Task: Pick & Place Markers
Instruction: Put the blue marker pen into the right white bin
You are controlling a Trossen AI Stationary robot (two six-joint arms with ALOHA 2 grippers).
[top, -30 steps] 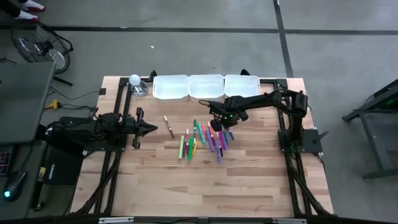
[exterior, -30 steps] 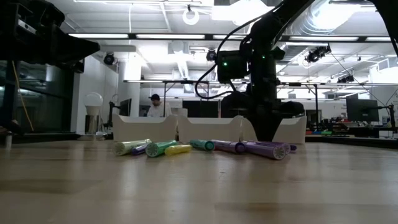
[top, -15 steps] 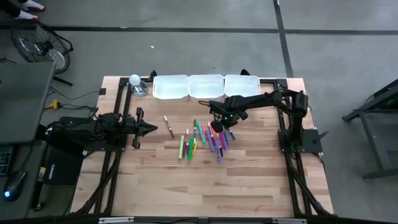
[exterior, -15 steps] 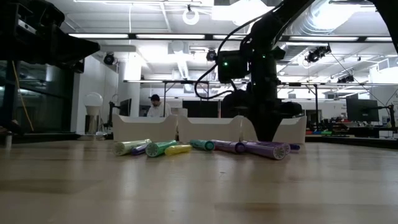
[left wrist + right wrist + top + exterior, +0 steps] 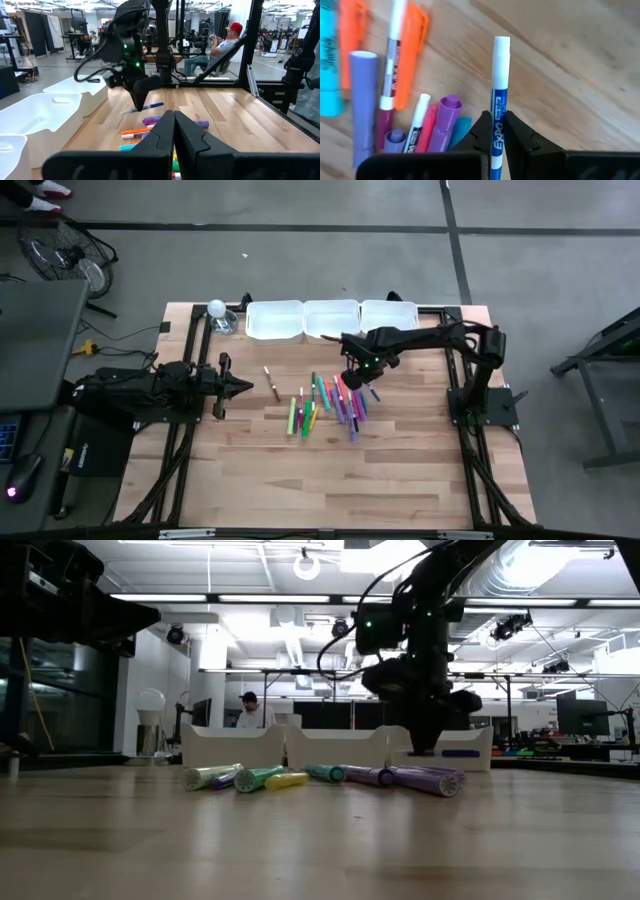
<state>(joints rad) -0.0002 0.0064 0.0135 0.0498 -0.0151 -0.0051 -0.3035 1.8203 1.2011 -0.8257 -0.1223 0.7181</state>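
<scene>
We look down on the wooden desk [image 5: 400,470], the largest thing here. Along its twelve o'clock edge sit three white trays [image 5: 331,319] side by side, with a clear bulb-like object [image 5: 218,313] at about eleven o'clock from the desk's middle.

The right arm [image 5: 440,340] reaches in from three o'clock toward the middle of the desk. The left arm [image 5: 150,390] lies at nine o'clock, low beside the desk edge.

At the desk's middle lies the pile of markers [image 5: 325,405]: green, yellow, orange, pink and purple ones scattered close together. One lone marker [image 5: 272,382] lies apart at ten o'clock from the pile.

The right tool [image 5: 496,132] hangs above the pile's one o'clock end and pinches a blue marker [image 5: 498,100] with a white cap between its two fingers. In the low view that blue marker [image 5: 460,752] shows level and clear of the desk, in front of the trays. In the left wrist view it [image 5: 145,107] sticks out sideways beneath the dark fingers.

The left tool [image 5: 173,130] has its fingers pressed together on nothing and points toward three o'clock.

Beyond the desk a seated person [image 5: 220,45] in a red cap shows; what the hands hold is perhaps a phone, but we cannot tell.
</scene>
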